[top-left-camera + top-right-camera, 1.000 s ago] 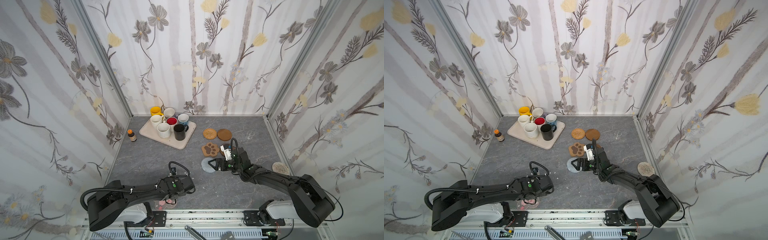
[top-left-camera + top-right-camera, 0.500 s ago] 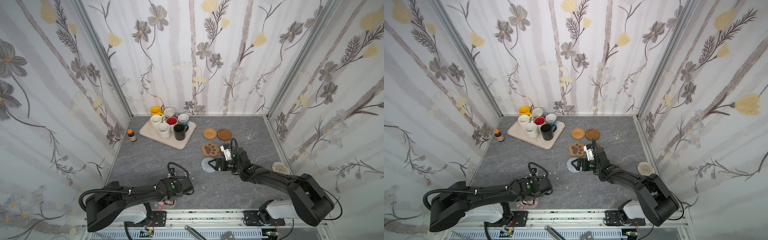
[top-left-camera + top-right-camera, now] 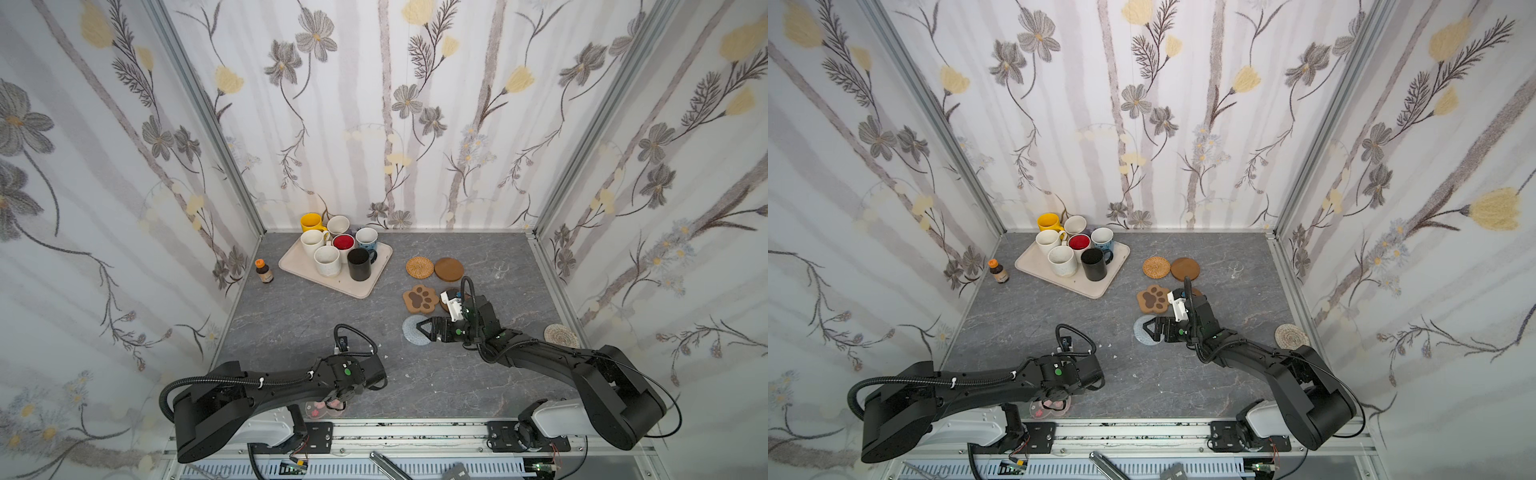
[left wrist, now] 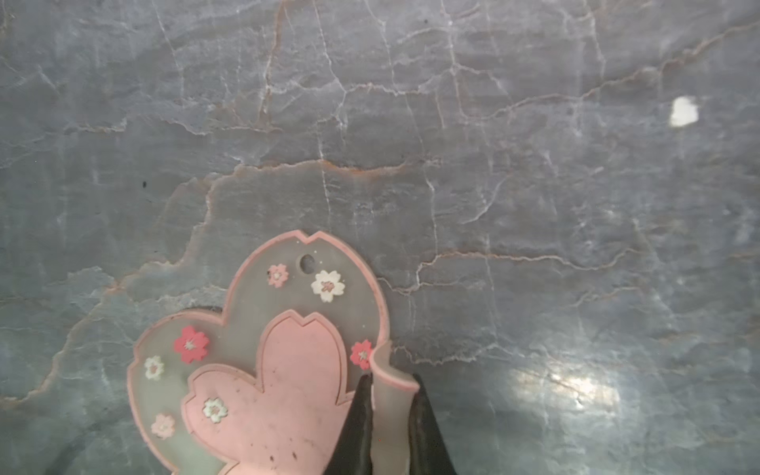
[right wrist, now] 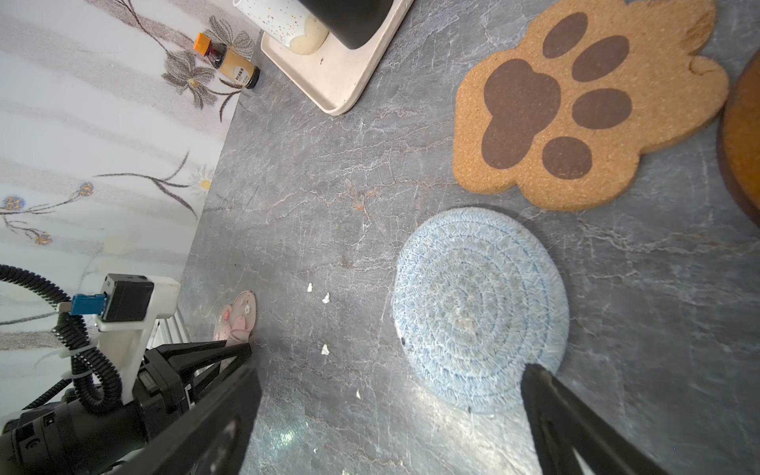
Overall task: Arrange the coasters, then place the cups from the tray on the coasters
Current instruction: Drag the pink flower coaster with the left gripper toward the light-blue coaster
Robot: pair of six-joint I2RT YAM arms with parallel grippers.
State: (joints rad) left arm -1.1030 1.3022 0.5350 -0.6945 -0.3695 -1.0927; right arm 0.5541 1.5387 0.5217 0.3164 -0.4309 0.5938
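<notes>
Left pincer [image 4: 390, 378]: clamped on one petal edge of the pink blossom coaster [image 4: 288, 370], which lies at the near edge of the bench [image 3: 291, 324], the nipped petal curled up. Right pincer [image 5: 390, 370]: jaws wide apart, low over the grey-blue knitted coaster [image 5: 479, 304], near the paw-print coaster [image 5: 584, 107]. Cups [image 3: 359, 264]: bunched at the tray [image 3: 365, 286], far left. Beige braided coaster [image 3: 561, 336]: alone by the right wall.
</notes>
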